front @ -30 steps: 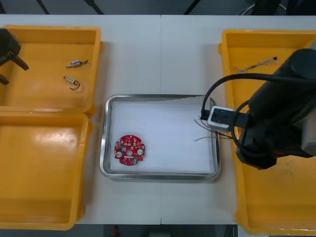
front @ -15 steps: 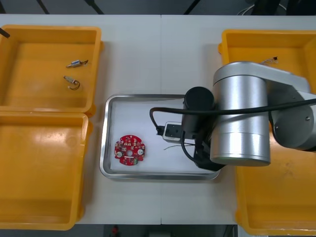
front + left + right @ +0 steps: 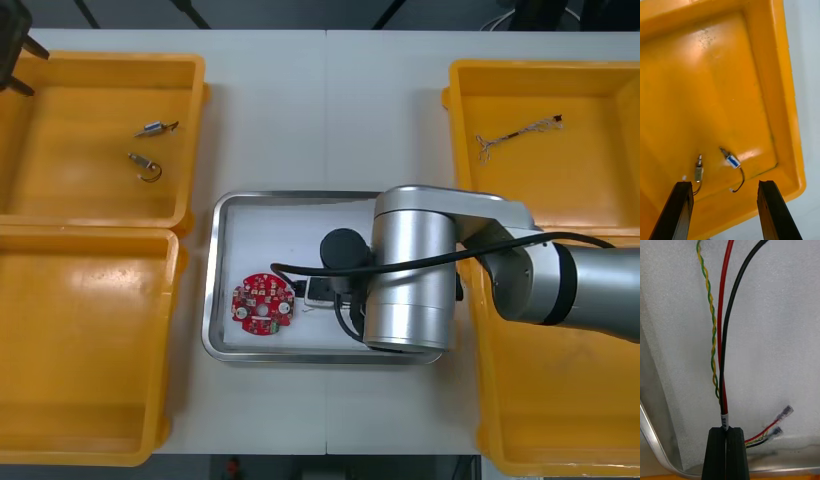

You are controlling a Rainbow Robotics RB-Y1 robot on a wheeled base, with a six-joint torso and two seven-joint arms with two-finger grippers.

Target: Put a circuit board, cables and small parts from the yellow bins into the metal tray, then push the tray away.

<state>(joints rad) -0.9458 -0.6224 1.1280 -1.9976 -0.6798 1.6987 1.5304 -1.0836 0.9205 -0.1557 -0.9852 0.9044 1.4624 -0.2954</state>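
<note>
My right gripper (image 3: pixel 729 433) is shut on a cable bundle (image 3: pixel 723 333): a red wire, a black wire and a twisted green-yellow pair. The bundle hangs over the white inside of the metal tray (image 3: pixel 782 333), its short connector ends (image 3: pixel 784 414) close to the tray's rim. In the front view my right arm (image 3: pixel 410 270) reaches across the tray (image 3: pixel 215 260), just right of the red circuit board (image 3: pixel 262 306) lying in it. My left gripper (image 3: pixel 724 183) stands open above the far left yellow bin (image 3: pixel 60 180). Two small metal parts (image 3: pixel 732 161) (image 3: pixel 699 173) lie in that bin.
A thin twisted cable (image 3: pixel 515 133) lies in the far right yellow bin (image 3: pixel 600 80). The near left bin (image 3: pixel 80 340) holds nothing I can see. The right arm's silver link covers the tray's right half and part of the near right bin (image 3: pixel 560 400).
My right arm has swung left from the right bin's edge across the tray, carrying the cable bundle toward the circuit board. The left gripper has shifted toward the far left corner.
</note>
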